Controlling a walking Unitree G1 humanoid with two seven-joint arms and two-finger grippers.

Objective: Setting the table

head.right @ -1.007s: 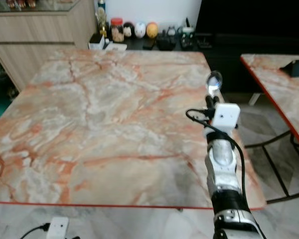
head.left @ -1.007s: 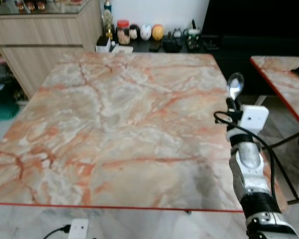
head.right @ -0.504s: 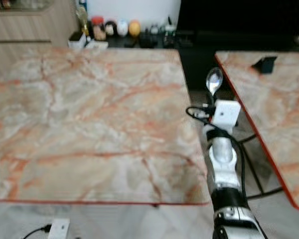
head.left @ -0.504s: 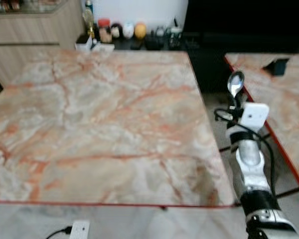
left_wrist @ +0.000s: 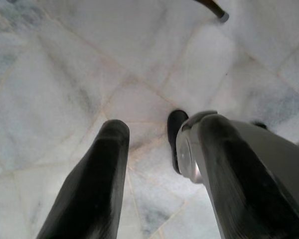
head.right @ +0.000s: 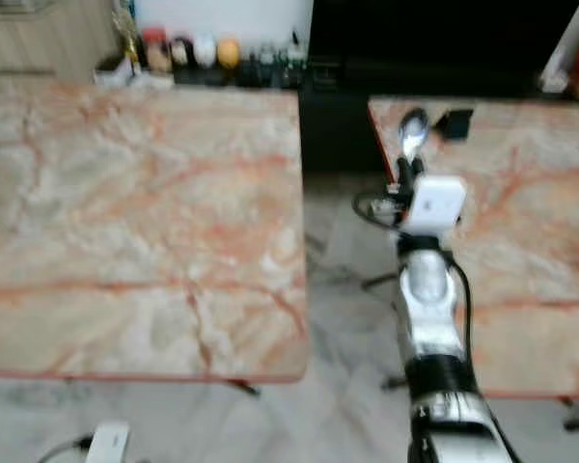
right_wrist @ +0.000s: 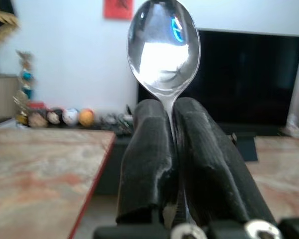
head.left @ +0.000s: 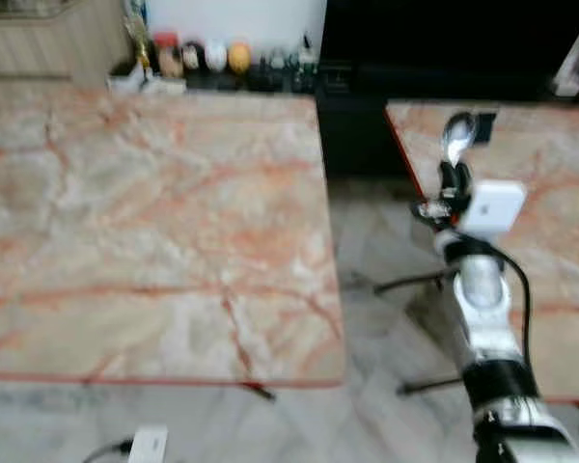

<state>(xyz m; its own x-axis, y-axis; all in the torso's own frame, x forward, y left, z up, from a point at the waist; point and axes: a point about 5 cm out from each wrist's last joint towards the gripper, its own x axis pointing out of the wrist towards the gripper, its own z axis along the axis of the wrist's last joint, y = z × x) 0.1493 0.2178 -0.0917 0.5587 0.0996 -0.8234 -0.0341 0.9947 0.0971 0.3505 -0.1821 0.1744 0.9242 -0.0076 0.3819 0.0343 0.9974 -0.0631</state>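
Left: marble-topped table (head.left: 154,212), row of small ornaments (head.left: 198,58) behind its far edge. No legible writing anywhere. Left gripper (left_wrist: 154,149) hanging over tiled floor (left_wrist: 65,59), fingers apart. Right gripper (right_wrist: 172,129) raised between tables, clamped on upright spoon (right_wrist: 163,47). Right: second marble table (head.left: 550,203).

Polished silver metal spoon (right_wrist: 163,50): mirror-bright bowl, glossy, clamped between the matt, finely ribbed black fingers (right_wrist: 148,154) of the right gripper (right_wrist: 170,130). Pink-and-cream marble-patterned table top (head.left: 145,222): smooth, slight sheen, red edging. Pale grey-veined marble floor tiles (left_wrist: 65,64): smooth, softly glossy.
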